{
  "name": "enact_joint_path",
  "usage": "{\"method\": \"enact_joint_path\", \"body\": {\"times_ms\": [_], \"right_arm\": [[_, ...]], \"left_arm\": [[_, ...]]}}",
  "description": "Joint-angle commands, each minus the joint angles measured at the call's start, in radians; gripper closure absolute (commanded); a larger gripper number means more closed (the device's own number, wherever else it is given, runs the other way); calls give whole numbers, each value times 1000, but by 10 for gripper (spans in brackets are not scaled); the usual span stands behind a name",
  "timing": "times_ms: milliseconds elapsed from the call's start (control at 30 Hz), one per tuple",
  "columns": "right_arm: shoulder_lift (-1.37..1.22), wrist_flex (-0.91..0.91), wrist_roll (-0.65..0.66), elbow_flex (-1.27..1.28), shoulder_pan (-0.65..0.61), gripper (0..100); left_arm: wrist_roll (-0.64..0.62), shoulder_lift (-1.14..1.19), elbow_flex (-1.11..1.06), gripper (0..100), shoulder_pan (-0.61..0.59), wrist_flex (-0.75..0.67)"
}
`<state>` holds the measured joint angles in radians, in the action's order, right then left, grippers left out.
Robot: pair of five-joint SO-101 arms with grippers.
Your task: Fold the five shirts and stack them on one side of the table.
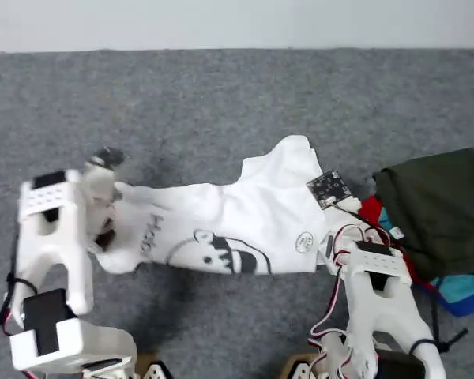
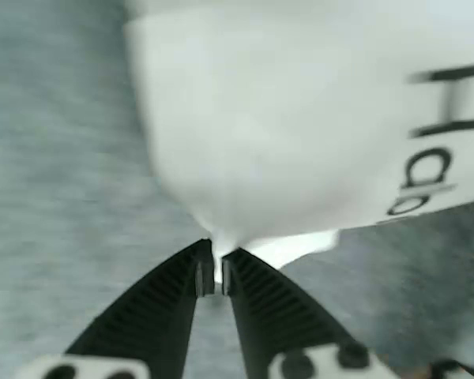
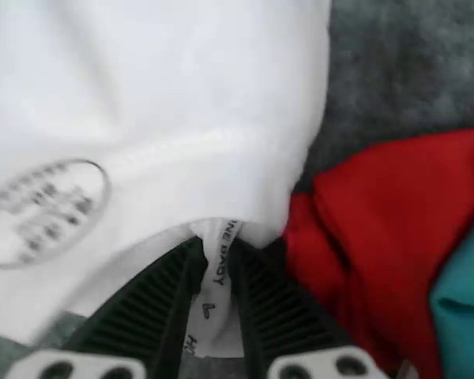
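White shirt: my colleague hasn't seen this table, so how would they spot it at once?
On the grey table, look at the middle. The white shirt lies stretched there, pinched by the left gripper and right gripper. Unlike the dark green shirt, red shirt and teal shirt piled beside it, it is white with a black cartoon print.

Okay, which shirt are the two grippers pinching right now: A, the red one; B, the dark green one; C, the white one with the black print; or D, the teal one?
C: the left gripper and the right gripper are each shut on an edge of the white shirt, which lies stretched out between the two arms.
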<state>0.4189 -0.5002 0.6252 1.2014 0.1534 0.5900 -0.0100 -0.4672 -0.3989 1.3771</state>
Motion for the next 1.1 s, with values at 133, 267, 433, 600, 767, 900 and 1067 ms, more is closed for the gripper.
{"method": "enact_joint_path", "body": {"times_ms": [133,267,433,600,767,900,1067], "right_arm": [[1,-71,9,-8,22,990],[1,-74,8,-5,22,990],[1,-74,8,-5,22,990],[4,-101,6,-11,-48,987],[119,-476,-106,-104,-182,779],[314,-722,-115,-276,-186,729],[418,-928,-123,-522,-217,742]], "left_arm": [[34,-34,251,987,-98,0],[32,-34,251,987,-61,110],[29,-34,251,987,-11,198],[-161,-32,259,986,-5,118],[-358,-32,268,981,21,147],[-339,-32,308,910,91,170],[-430,14,398,867,160,103]]}}
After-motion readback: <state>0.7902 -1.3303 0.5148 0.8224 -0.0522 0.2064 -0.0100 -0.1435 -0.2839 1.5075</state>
